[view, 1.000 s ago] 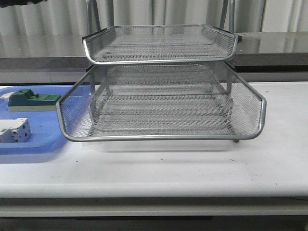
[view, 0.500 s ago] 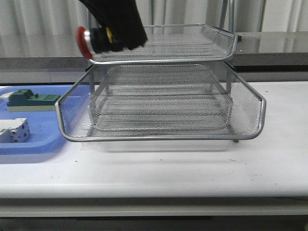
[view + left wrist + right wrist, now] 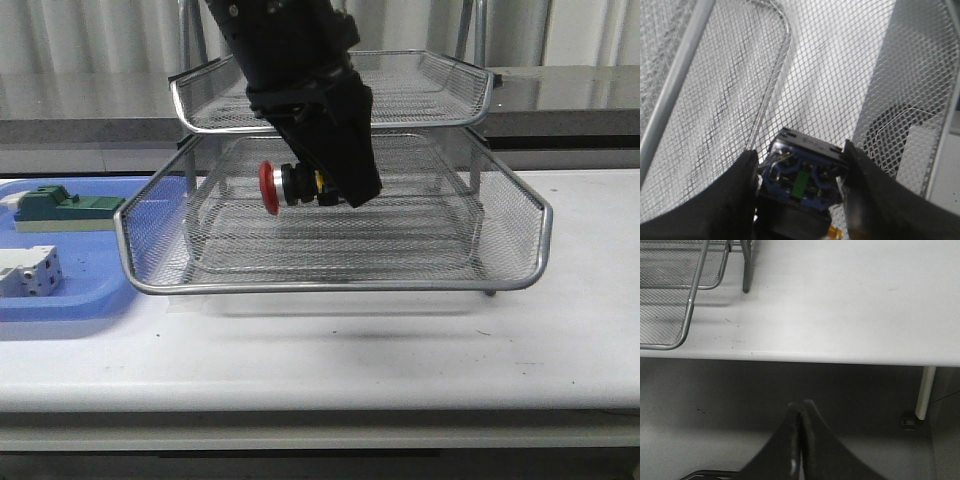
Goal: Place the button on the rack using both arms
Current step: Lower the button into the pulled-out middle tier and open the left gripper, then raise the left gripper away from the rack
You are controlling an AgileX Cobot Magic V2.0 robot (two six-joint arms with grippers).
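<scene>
The button (image 3: 283, 186) hangs sideways, its red head pointing left, level with the gap between the two visible tiers of the silver wire rack (image 3: 330, 286). My left gripper (image 3: 325, 187) is shut on its black body, and the bulky black arm comes down from above. In the left wrist view the button's blue rear block (image 3: 801, 175) sits between the two fingers (image 3: 737, 197), with rack mesh (image 3: 730, 90) beneath. My right gripper (image 3: 801, 407) is shut on nothing, raised in front of the table edge (image 3: 840, 360), and only a rack corner (image 3: 689, 315) shows beside it.
A flat blue tray (image 3: 90, 295) lies left of the rack, holding a green block (image 3: 65, 207) and a white block (image 3: 30, 270). The rack's top tier (image 3: 420, 118) is set back above the tier below. A table leg (image 3: 926, 390) stands at the right.
My left arm has come down and to the right with the button, from beside the top tier's left corner to the front of the tier below. One second ago it was barely in view.
</scene>
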